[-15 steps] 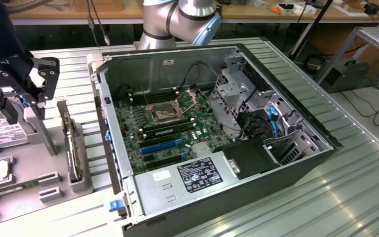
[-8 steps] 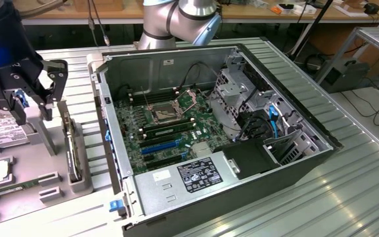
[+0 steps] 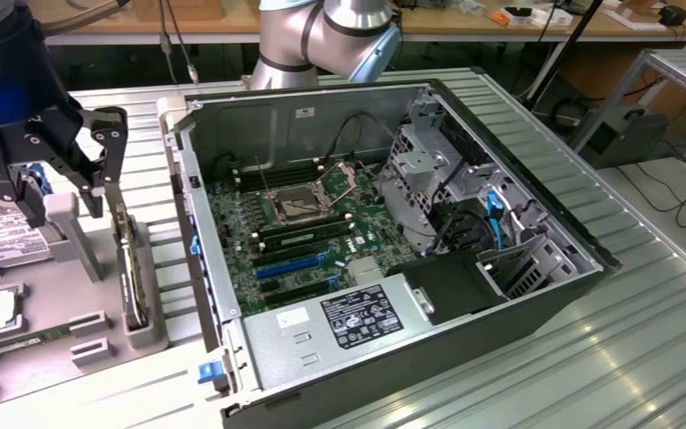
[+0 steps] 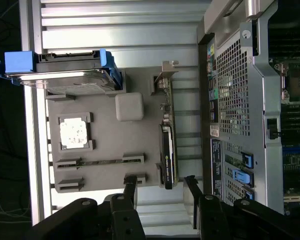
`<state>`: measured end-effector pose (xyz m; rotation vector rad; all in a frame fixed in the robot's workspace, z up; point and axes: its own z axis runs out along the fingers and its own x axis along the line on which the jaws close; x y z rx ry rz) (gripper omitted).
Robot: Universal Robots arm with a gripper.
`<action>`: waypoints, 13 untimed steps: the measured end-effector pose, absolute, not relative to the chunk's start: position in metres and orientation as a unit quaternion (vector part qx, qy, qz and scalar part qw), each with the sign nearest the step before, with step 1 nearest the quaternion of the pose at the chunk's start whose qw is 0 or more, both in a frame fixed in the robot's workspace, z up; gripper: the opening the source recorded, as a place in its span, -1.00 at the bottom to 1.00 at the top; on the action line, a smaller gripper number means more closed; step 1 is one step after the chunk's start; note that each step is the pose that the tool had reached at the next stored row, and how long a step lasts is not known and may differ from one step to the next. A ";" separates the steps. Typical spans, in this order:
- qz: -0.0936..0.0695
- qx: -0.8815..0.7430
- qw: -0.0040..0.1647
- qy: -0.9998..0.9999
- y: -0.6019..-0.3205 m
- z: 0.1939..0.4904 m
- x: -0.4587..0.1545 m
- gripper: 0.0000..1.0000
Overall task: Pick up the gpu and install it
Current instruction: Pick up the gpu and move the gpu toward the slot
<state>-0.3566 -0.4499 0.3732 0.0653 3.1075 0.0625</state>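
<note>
Spread apart, fingers (image 4: 128, 192) poised over gpu (image 4: 167, 155), seemingly clear of it. Standing on edge in grey holder (image 4: 105, 145) on tabletop (image 3: 629, 357), just beside open computer case (image 3: 498, 357). Probably light, stiff, fragile; best pinched across flat faces.

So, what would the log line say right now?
gripper: open, empty | nearest: gpu, on edge in tray | case: open, gpu not installed

gpu (image 4: 166, 160): black | fixture (image 4: 105, 142): grey | motherboard (image 3: 274, 246): green | drive caddy (image 4: 21, 62): blue | case exterior (image 3: 522, 344): apparently black
</note>
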 end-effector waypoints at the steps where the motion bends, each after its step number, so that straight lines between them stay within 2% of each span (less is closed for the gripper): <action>1: 0.020 0.021 0.016 0.999 -0.450 0.373 -0.357 0.00; 13: 0.020 0.021 0.016 0.999 -0.450 0.356 -0.353 0.00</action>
